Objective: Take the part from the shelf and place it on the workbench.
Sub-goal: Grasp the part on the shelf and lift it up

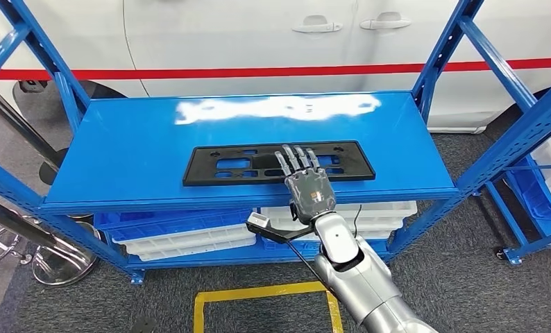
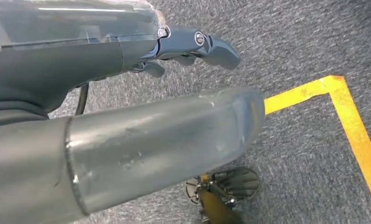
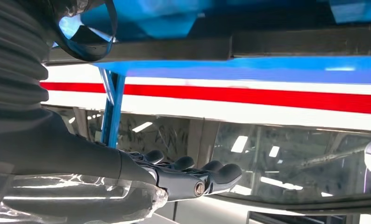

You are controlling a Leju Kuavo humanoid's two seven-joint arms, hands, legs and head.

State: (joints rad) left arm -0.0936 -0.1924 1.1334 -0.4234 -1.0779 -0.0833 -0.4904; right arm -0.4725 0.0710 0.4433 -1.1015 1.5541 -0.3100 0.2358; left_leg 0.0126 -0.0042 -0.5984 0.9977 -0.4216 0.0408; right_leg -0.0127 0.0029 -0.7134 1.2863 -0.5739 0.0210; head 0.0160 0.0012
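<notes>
Right hand (image 1: 309,186) outstretched, fingers (image 1: 297,159) over black part (image 1: 217,164)

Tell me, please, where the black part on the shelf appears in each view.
Head view: the black part lies flat mid-shelf, under the right hand.
Left wrist view: not in it.
Right wrist view: a dark bar beside the fingers.
Shared landmark: the car's red stripe.

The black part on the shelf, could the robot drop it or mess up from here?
It might. The part is long and flat, and the right hand hovers over only one spot, right of its middle, so it may tip when lifted. The shelf looks glossy, so a push could slide the part away.
</notes>
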